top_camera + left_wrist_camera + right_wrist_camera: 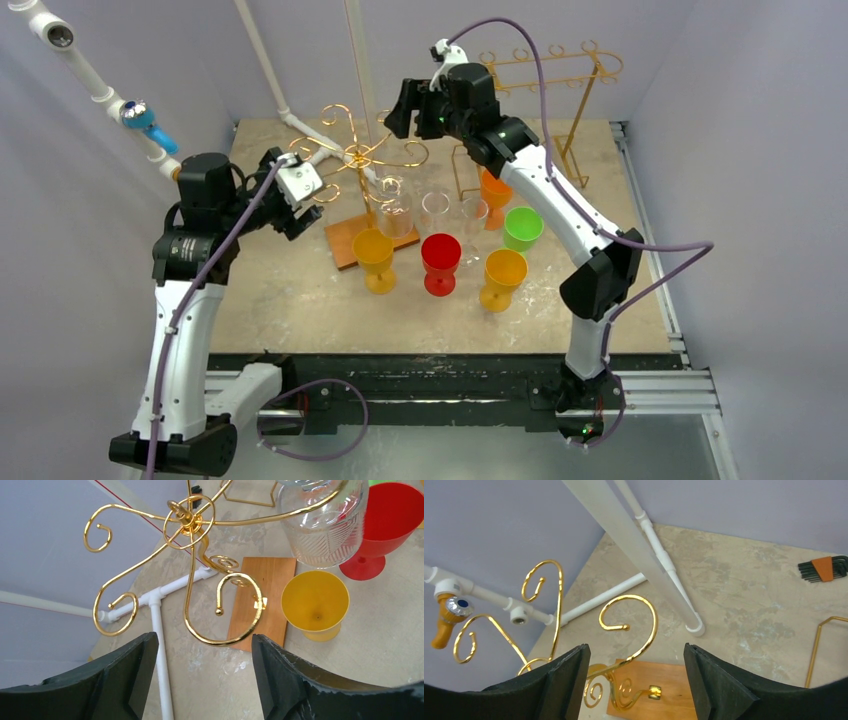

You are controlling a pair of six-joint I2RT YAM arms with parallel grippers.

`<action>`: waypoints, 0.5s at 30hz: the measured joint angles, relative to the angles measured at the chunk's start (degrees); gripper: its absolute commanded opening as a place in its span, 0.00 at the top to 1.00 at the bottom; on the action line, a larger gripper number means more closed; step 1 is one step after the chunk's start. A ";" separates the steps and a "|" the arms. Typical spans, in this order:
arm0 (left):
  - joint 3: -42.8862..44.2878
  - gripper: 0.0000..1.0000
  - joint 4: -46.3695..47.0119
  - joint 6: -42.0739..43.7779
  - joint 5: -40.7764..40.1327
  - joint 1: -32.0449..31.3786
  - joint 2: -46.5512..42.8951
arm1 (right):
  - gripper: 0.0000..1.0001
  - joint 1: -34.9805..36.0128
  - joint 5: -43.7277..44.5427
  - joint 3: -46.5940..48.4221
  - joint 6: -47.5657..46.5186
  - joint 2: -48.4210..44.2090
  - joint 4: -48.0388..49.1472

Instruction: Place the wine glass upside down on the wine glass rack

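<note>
At the wine glass rack (362,152): both arms hovering empty, one clear glass looking placed.
Left gripper (205,672) jaws are standing wide apart, gripping nothing, facing a bare gold curl (227,610); right gripper (634,680) jaws are likewise gaping and empty above the rack. Clear wine glass (320,527) is sitting right against a rack arm, beside the wooden base (262,597). I'm reading it as hung, but can't confirm which way up. Coloured cups (441,262) and other clear glasses (436,210) are standing on the bench (290,300), well apart from both grippers.
</note>
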 measured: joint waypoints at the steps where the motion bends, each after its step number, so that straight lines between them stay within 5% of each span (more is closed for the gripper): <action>1: 0.37 0.24 -0.11 -0.02 -0.11 0.00 -0.09 | 0.25 0.00 -0.37 0.09 0.22 0.07 0.20; 9: 2.93 0.26 0.09 -2.01 2.45 0.00 -1.79 | 0.36 0.04 -1.95 3.21 2.29 3.23 1.75; 15: 2.97 0.36 0.20 -2.56 3.80 0.00 0.35 | 0.57 0.02 -3.48 4.28 3.80 5.79 2.03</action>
